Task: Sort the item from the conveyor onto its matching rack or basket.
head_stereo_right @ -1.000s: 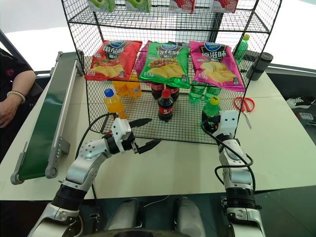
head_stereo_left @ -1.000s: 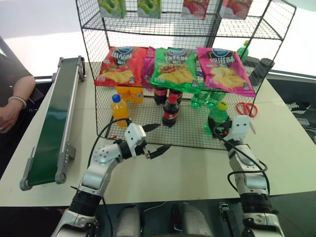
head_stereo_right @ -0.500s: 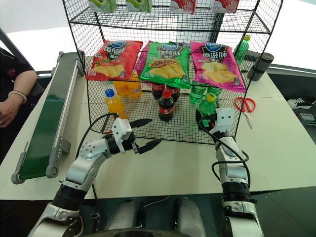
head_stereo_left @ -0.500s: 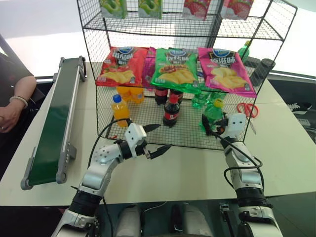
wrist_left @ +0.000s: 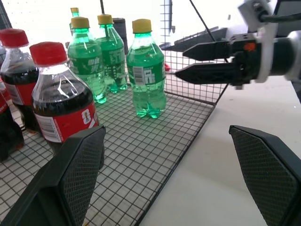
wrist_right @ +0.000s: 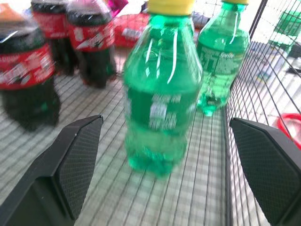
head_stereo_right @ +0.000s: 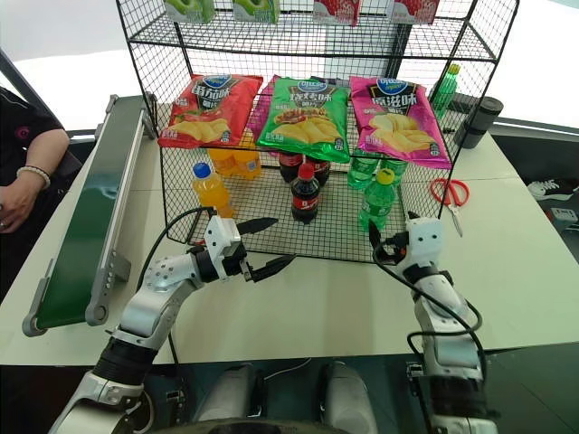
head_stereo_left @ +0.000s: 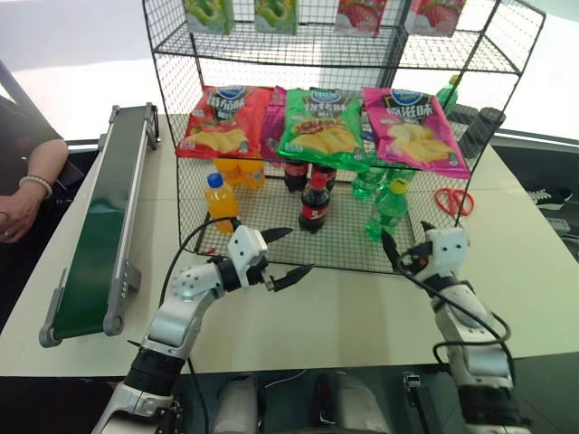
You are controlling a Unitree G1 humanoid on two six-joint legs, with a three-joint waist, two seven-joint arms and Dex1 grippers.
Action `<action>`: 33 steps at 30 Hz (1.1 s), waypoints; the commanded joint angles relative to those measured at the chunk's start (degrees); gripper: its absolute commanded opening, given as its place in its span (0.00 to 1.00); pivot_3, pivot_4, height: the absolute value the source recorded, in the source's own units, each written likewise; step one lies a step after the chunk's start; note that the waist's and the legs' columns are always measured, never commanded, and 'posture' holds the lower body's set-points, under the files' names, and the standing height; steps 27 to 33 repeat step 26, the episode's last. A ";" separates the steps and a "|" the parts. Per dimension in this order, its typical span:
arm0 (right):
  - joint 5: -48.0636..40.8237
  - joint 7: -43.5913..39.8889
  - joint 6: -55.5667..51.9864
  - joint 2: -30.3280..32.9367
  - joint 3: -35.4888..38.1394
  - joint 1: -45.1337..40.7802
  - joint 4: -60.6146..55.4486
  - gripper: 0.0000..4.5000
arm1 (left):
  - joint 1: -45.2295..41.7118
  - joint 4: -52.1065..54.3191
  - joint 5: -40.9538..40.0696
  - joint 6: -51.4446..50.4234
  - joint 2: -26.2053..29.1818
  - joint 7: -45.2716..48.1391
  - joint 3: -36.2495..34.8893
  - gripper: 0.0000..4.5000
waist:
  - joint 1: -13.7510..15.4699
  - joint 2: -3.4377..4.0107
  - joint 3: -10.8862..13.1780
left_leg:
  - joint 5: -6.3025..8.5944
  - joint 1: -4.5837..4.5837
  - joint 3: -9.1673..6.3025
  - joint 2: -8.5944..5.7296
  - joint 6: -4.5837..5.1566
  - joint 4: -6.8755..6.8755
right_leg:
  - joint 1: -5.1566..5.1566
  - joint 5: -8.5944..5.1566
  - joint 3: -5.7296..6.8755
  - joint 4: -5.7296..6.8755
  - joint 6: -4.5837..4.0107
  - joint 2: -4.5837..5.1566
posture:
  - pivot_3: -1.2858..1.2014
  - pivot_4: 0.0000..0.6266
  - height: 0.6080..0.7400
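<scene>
1. the green soda bottle [head_stereo_right: 376,201] stands upright on the bottom tier of the black wire rack [head_stereo_right: 271,237], near its front right corner, just ahead of two other green bottles [wrist_left: 96,63]; nothing grips it.
2. risk: the right gripper [head_stereo_right: 391,244] sits just in front of the bottle with its fingers spread apart and empty. a sideways sweep or a lift could, by this reading, clip the bottle or the rack's front wire and topple it on the uneven grid.
3. a fall would likely knock the cola bottle [head_stereo_right: 304,193] or the green ones behind.
4. pose: the right arm is bent, its gripper level and aimed at the rack.
5. the left gripper [head_stereo_right: 258,244] hovers level over the table [head_stereo_right: 326,307], fingers apart, empty, pointing right.
6. the conveyor [head_stereo_right: 86,221] lies well apart on the left.
</scene>
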State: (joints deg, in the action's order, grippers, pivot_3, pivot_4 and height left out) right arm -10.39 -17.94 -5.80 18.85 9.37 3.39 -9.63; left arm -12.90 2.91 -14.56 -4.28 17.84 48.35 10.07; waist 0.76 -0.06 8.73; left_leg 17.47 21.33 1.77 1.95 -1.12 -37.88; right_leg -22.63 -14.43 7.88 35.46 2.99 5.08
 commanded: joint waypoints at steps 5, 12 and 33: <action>-7.36 -11.71 -5.15 9.11 1.68 12.46 -21.69 1.00 | 3.00 5.97 -2.12 -5.58 6.08 -2.25 -6.20 1.00 | -0.06 0.00 -0.01 | 0.01 -0.02 -0.05 0.06 0.00 0.02 | 0.00 -0.02 0.01 -0.02 -0.01 -0.05 | 0.52 0.24 1.00; -14.50 -17.35 -9.06 14.55 7.66 16.03 -24.33 1.00 | 8.74 8.24 -2.22 -6.47 11.50 -4.84 -12.73 1.00 | 0.12 -0.05 -0.02 | 0.01 -0.01 -0.04 0.08 -0.01 -0.01 | 0.02 -0.06 0.01 -0.15 0.03 -0.02 | 0.52 0.24 1.00; -14.05 -21.03 -6.18 14.78 10.61 15.64 -18.86 1.00 | 13.61 9.10 -4.89 -5.45 15.23 1.66 -13.44 1.00 | 0.11 -0.05 -0.02 | 0.01 0.03 -0.04 0.07 -0.01 0.00 | -0.01 -0.01 0.02 -0.17 -0.05 -0.02 | 0.52 0.24 1.00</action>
